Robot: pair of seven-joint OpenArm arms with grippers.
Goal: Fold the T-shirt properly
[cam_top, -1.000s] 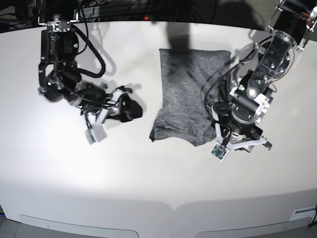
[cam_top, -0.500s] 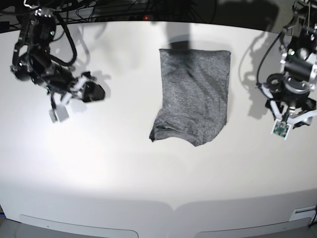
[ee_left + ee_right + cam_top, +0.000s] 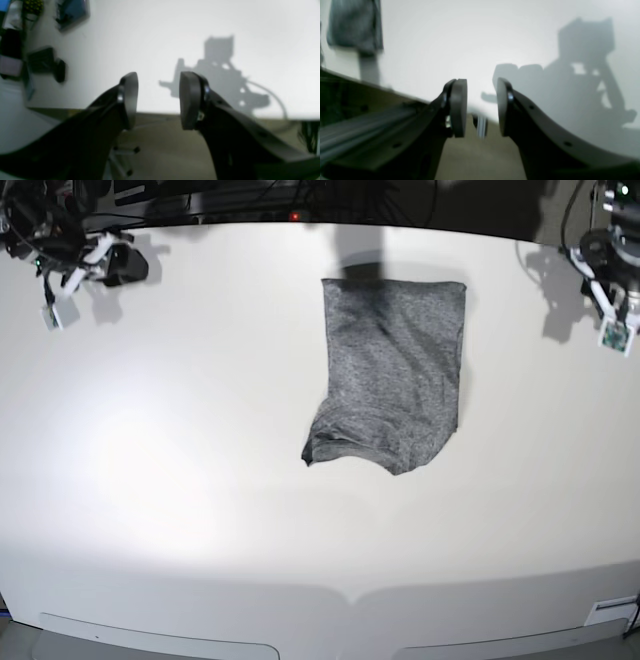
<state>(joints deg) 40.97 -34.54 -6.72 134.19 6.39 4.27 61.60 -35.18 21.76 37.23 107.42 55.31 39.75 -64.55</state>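
From above, the T-shirt (image 3: 393, 370) lies folded into a tall grey rectangle in the middle of the white bench (image 3: 200, 510), a little toward the far edge, with nothing touching it. Its long axis runs from the far side of the bench toward the near side; the far end is a straight, square edge, while the near end is rumpled and uneven, with a curled lip at its left corner. Both arms are drawn well away from it, up at the far corners: the right tool (image 3: 125, 265) at the upper left of that view, the left tool (image 3: 612, 300) at the upper right. The overhead view is too small to show how their jaws stand, and the wrist cameras supply that. The left tool (image 3: 158, 100) has its two dark pads parted with only bare bench and its own shadow between them, gripping nothing. The right tool (image 3: 481, 107) is likewise spread and empty, and its camera alone catches the T-shirt (image 3: 355, 26) as a blurred grey patch far off in the upper left corner; the left wrist view does not show the garment.
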